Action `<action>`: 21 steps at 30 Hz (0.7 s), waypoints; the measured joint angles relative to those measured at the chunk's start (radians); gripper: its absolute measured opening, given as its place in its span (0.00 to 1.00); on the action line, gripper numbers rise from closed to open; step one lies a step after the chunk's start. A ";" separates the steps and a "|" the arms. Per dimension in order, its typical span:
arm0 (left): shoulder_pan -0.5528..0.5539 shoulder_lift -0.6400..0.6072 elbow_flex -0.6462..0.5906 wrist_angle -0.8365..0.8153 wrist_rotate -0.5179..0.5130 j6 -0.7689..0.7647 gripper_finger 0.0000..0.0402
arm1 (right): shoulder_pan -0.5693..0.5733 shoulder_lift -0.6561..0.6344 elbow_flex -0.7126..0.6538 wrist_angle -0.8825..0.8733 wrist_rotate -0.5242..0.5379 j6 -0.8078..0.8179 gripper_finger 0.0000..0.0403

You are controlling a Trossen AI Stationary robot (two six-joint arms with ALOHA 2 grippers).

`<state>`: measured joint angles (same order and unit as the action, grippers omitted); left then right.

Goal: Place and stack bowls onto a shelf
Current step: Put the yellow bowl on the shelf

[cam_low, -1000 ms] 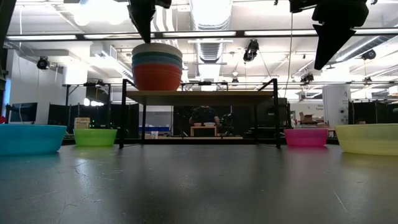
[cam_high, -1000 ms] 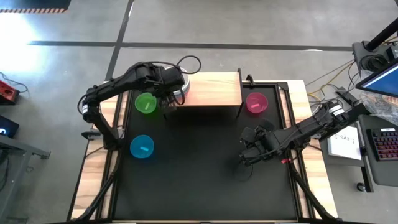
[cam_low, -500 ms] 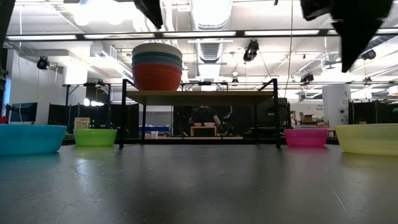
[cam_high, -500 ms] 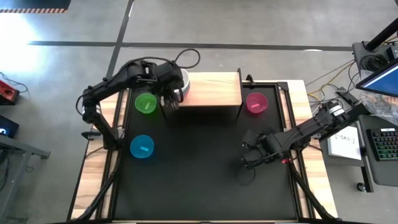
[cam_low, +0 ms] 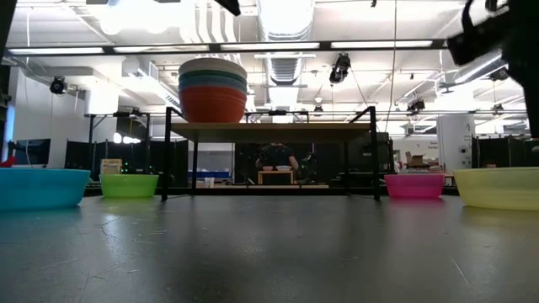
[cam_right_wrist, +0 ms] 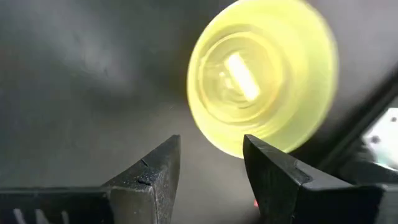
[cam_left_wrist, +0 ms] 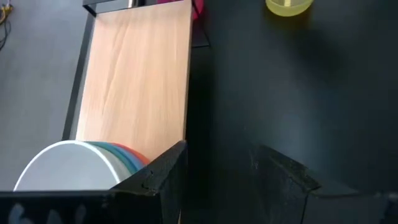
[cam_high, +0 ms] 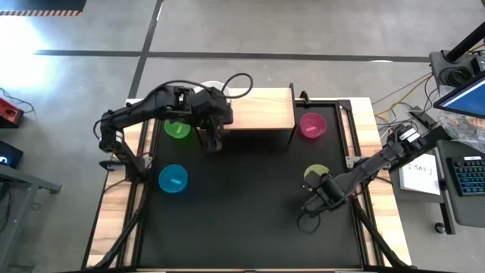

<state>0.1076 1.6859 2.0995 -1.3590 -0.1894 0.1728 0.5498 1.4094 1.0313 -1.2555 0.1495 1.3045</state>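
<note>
A stack of larger bowls (cam_low: 212,91), red at the bottom and cream white on top (cam_left_wrist: 62,167), stands on the left end of the light-wood shelf (cam_high: 261,110). On the black table rest a green bowl (cam_high: 178,127), a blue bowl (cam_high: 173,179), a pink bowl (cam_high: 311,126) and a yellow bowl (cam_right_wrist: 261,74). My left gripper (cam_left_wrist: 217,177) is open and raised, just off the shelf's near left corner. My right gripper (cam_right_wrist: 211,162) is open and points down beside the yellow bowl's near rim, clear of it.
The shelf's middle and right part (cam_left_wrist: 140,68) is bare wood. The table's middle (cam_high: 242,197) lies open between the two arms. Wooden side rails (cam_high: 114,220) border the black top, and a desk with a keyboard (cam_high: 470,174) stands to the right.
My left gripper has drawn away from the stack toward the table's near edge and risen, turning as it went. My right gripper has gone toward the near edge and down while rolling, uncovering the yellow bowl in the high view. No bowl has moved.
</note>
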 joint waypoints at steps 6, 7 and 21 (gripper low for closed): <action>-0.022 0.000 0.000 0.000 0.000 -0.001 0.39 | -0.004 0.000 -0.086 0.121 -0.059 -0.033 0.41; -0.025 0.000 0.000 0.000 0.000 -0.001 0.39 | -0.004 0.000 -0.095 0.124 -0.060 -0.034 0.41; -0.058 0.001 -0.001 0.013 -0.001 -0.034 0.39 | -0.060 0.000 -0.241 0.271 -0.052 -0.147 0.38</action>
<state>0.0497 1.6871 2.0987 -1.3457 -0.1905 0.1384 0.4900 1.4094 0.7898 -0.9849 0.0971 1.1578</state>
